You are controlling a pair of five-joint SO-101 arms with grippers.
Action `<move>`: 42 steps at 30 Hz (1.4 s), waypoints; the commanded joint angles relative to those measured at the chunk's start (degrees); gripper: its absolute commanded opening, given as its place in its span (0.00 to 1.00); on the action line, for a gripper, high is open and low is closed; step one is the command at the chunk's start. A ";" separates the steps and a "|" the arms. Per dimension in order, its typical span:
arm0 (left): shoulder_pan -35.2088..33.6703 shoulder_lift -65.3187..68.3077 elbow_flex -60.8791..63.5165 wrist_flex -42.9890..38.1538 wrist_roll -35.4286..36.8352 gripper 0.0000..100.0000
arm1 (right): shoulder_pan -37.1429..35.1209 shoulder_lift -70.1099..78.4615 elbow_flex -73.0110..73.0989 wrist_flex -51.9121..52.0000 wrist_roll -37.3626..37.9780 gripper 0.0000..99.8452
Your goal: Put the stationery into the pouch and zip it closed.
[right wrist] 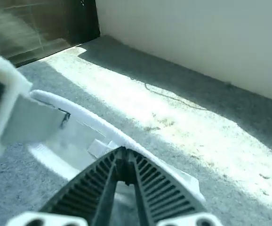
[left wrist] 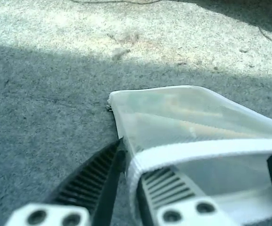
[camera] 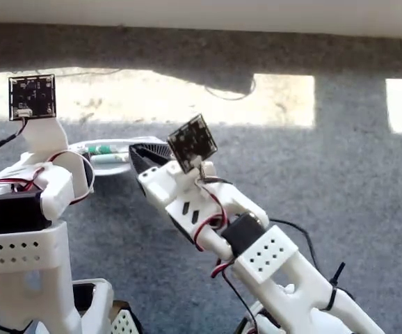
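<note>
Grey carpet (camera: 340,209) — a thin cable rests on it, and a white pouch (left wrist: 183,117) is held above it.

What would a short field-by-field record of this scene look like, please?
Surface: grey carpet
Pouch: white mesh, held up between the arms
Contents: pens visible inside
Left gripper: fingers clamped on the pouch's white edge
Right gripper: fingers together at the pouch's rim; hold on zip unclear

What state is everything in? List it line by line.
Pouch: held up off the carpet, mouth appears open.
Pens: inside the pouch.
Left end effector: shut on the pouch's edge.
Right end effector: shut, at the pouch's rim.
</note>
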 commanded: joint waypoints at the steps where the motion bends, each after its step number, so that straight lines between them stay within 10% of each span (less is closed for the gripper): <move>1: 1.01 -0.31 -1.10 0.09 -0.18 0.01 | 1.89 4.70 -7.43 10.33 -2.29 0.00; 19: 1.01 -0.31 -1.10 0.09 -0.18 0.01 | 3.12 -21.58 -5.32 14.99 5.63 0.01; 30: 1.01 -0.31 -1.10 0.00 -0.18 0.01 | 4.44 -25.36 -12.53 36.18 6.15 0.01; 42: 1.01 -0.48 0.48 -0.35 -0.18 0.01 | 5.23 -24.84 7.25 26.59 5.80 0.17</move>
